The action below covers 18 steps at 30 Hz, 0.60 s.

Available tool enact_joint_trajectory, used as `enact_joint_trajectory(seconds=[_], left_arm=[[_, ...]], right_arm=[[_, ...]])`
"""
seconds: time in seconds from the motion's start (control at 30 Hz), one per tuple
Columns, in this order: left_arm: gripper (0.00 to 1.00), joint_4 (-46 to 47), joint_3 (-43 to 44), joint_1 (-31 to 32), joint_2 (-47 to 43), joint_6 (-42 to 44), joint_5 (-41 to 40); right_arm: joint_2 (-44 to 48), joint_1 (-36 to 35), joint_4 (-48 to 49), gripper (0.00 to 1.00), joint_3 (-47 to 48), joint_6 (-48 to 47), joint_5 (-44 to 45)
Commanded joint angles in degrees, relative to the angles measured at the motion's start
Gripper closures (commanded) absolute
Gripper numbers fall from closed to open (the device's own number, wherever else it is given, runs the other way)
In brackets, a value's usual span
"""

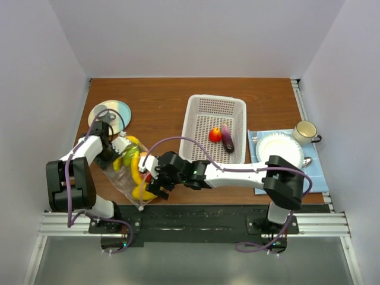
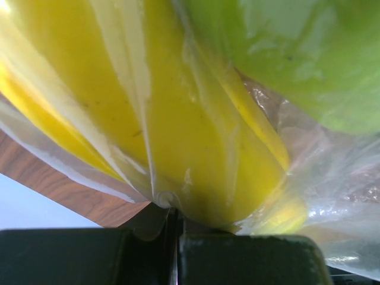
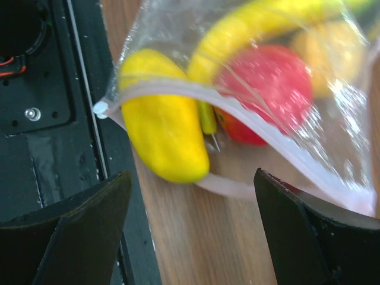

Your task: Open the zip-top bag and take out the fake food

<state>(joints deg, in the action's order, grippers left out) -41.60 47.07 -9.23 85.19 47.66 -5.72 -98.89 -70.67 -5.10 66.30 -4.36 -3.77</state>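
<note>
In the overhead view we see the zip-top bag in the lower left of the frame, on the wooden table just ahead of the arm bases. Most of the fake food is inside it: yellow bananas, a green piece and a red fruit. The left gripper is clenched on the bag's upper left end. In its wrist view the two dark fingers meet at the bottom edge with a fold of clear film pinched between them, and a banana and the green piece press against the plastic right above. The right gripper stands released, its jaws wide apart with nothing between them. In its wrist view the bag's mouth and pale zipper strip slant across the middle of the frame, down to the right. We see a second red fruit and the dark eggplant lying in the white basket at centre right.
</note>
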Motion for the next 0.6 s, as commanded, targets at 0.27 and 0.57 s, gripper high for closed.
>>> enact_joint_trajectory(seconds=[0.27,0.57], left_arm=[[1.0,0.21,1.09,0.71,3.23,-2.83,2.02],[0.71,-7.16,6.89,0.36,2.44,-3.71,13.62]], right_arm=[[-11.4,-0.25,0.53,0.12,9.45,-2.94,-6.77],[-18.26,-0.25,1.24,0.17,12.36,-1.88,-8.54]])
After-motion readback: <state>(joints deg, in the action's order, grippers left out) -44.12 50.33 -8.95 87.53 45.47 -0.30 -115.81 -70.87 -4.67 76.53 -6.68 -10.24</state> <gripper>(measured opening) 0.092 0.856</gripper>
